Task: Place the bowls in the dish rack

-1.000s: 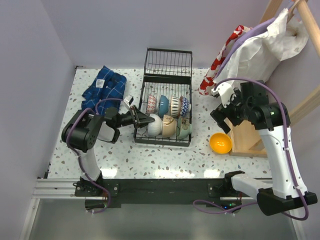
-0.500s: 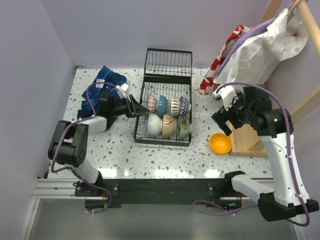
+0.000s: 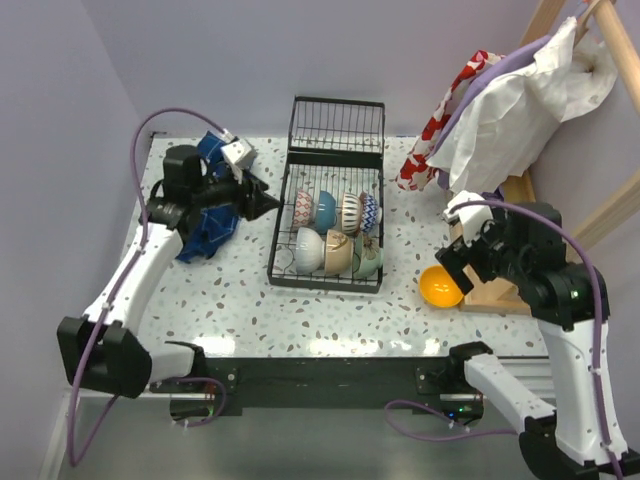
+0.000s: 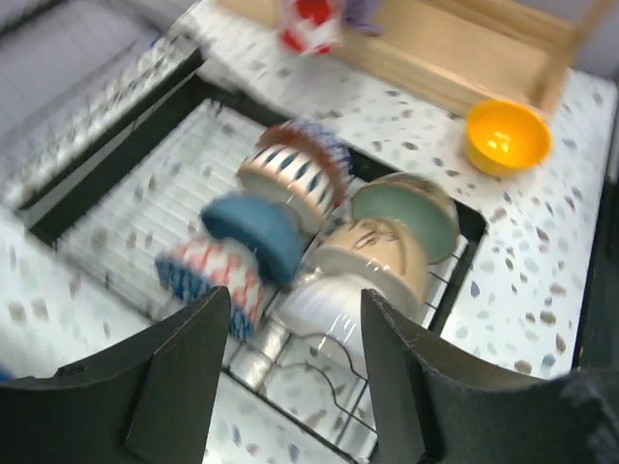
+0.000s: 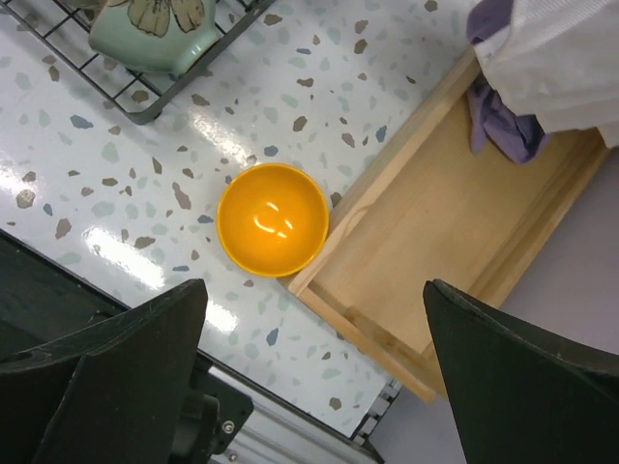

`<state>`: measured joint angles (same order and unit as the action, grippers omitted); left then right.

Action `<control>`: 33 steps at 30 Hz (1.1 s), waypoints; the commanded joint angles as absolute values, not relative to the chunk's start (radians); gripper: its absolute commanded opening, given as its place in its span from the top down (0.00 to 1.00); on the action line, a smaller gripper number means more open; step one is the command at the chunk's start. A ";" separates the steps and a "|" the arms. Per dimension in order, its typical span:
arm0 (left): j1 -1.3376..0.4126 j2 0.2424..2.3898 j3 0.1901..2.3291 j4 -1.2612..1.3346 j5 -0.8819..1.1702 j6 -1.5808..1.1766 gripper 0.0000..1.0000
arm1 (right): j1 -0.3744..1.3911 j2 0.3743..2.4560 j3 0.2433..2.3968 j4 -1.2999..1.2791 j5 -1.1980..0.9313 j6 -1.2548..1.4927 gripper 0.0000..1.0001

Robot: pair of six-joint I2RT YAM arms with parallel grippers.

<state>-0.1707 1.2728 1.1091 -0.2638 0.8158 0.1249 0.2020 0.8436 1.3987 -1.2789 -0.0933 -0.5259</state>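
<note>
Our white-and-black arms (image 3: 125, 290)
We see purple cables (image 3: 178, 110) along both; the left gripper (image 4: 295, 309) and right gripper (image 5: 311, 290) are black.

Lilac walls (image 3: 70, 110) at left and back of a white speckled table (image 3: 250, 300), glossy with glare from above. At right, pale wooden poles (image 3: 610, 217) draped with white cloth (image 3: 520, 100); beneath, a wooden tray (image 5: 455, 222). Black rail (image 3: 320, 372) along the near edge.

Seven bowls in the dish rack (image 3: 325, 215) — one yellow bowl (image 3: 441, 286) outside.
It sits at the rack's 4 o'clock against the wooden tray (image 3: 495, 292); the left gripper (image 3: 264, 203) hovers at the rack's 9 o'clock.
</note>
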 commanded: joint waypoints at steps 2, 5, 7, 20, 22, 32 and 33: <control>-0.523 1.302 1.327 -0.552 0.836 0.627 0.39 | 0.126 0.729 1.403 -1.177 0.098 -0.341 0.01; -0.724 1.374 1.384 -0.572 0.746 0.641 0.39 | 0.071 0.721 1.478 -1.120 0.075 -0.266 0.01; -0.863 1.439 1.420 -0.562 0.691 0.646 0.39 | 0.031 0.742 1.585 -1.118 0.087 -0.214 0.01; -1.147 1.833 1.618 -0.453 0.368 0.710 0.43 | -0.026 0.710 1.851 -1.065 0.002 -0.041 0.01; -1.152 1.903 1.675 -0.451 0.357 0.712 0.43 | -0.035 0.704 1.852 -1.069 -0.020 -0.037 0.01; -1.163 2.097 1.830 -0.491 0.380 0.756 0.47 | -0.074 0.687 1.819 -1.095 -0.023 -0.067 0.01; -1.161 2.118 1.835 -0.485 0.383 0.758 0.47 | -0.074 0.686 1.818 -1.094 -0.028 -0.074 0.01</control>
<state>-1.1603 2.0689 1.7512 -0.4885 0.3668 0.7269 -0.0578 0.6765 1.8149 -1.1069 -0.0040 -0.0689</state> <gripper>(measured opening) 0.535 0.986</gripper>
